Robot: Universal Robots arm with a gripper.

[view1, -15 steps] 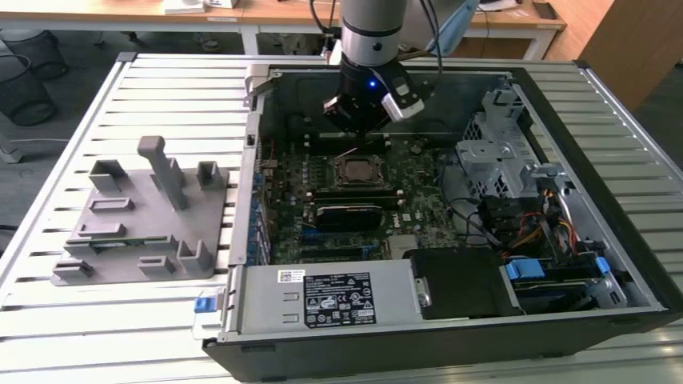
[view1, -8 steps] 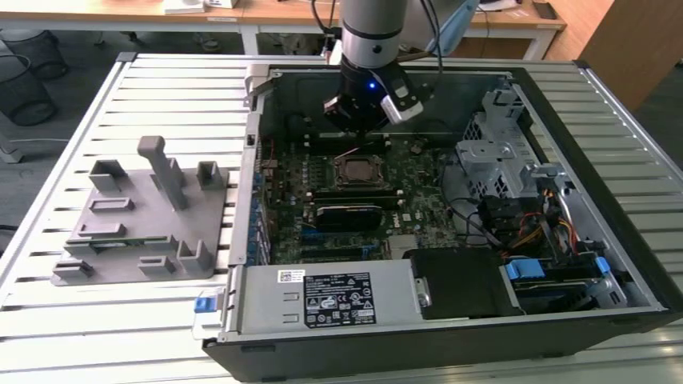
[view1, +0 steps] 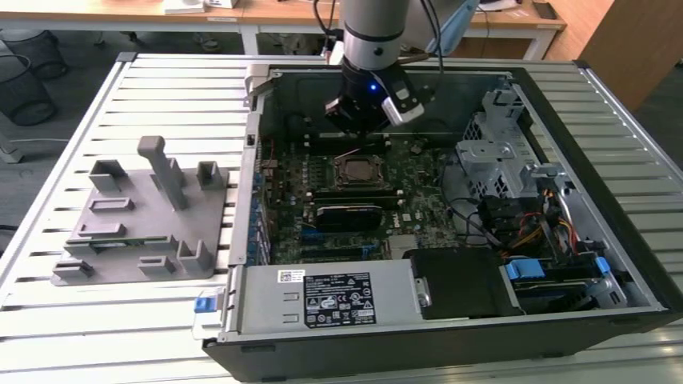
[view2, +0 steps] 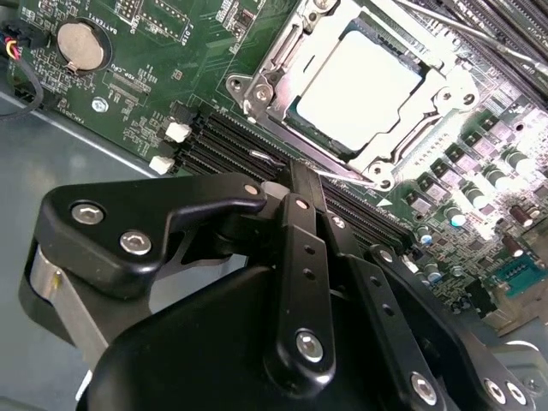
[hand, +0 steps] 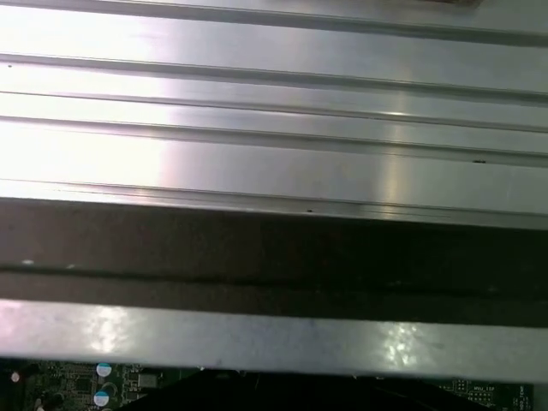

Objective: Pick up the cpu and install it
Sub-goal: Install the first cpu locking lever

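cpu [view2: 360, 86]: pale silvery top
motherboard [view1: 353, 192]: green, black slots
gripper [view2: 300, 184]: glossy black, silver screws
holder [view1: 139, 220]: plain grey
table [view1: 160, 104]: striped silver slats
case [view1: 597, 232]: black, grey inside

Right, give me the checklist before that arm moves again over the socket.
1. cpu lying inside the socket frame: ok, its pale top sits within the metal surround in the second wrist view.
2. cpu sitting level: ok, no corner looks raised.
3. Socket latch locked: cannot tell.
4. claw apart from the cpu: ok, its tip is beside the frame, over the memory slots.
5. Cables away from the socket: ok, bundled at the exterior view's right of the case.
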